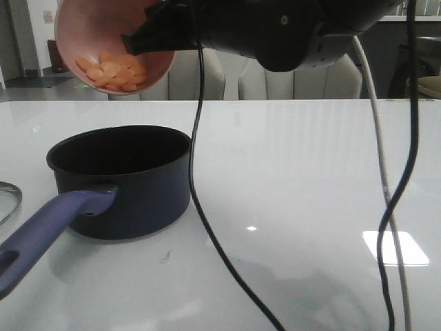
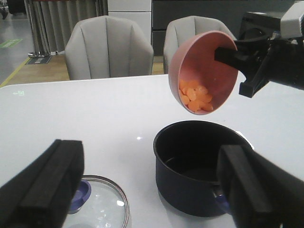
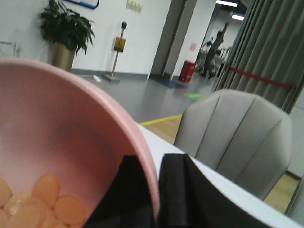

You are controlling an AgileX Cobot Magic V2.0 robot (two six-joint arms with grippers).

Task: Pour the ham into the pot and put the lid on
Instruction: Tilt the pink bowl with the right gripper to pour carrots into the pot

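**Pink bowl of ham tilted above the open pot**

The right gripper [image 3: 156, 190] is clamped on the rim of a salmon-pink round bowl [image 1: 83, 27], one black finger inside the wall and one outside, as the right wrist view shows. The bowl hangs in the air, tipped so its mouth faces down and toward the left arm's side. The ham [image 1: 114, 71], a handful of thin round orange-pink slices, lies heaped against the lowest part of the bowl's inner wall, all of it inside the bowl.

Just below the bowl stands the dark navy round saucepan [image 2: 199, 166] on the glossy white table [image 1: 296, 172]; its black interior shows no slices. Its long purple-blue handle [image 1: 48, 227] points toward the front camera.

The left gripper [image 2: 147, 190] hangs over the table, its two black fingers spread wide with nothing between them. Near the pot on the table, well apart from the bowl, the round glass lid with metal rim [image 2: 107, 202] lies flat, its blue-purple knob [image 2: 80, 194] partly hidden behind a left finger.
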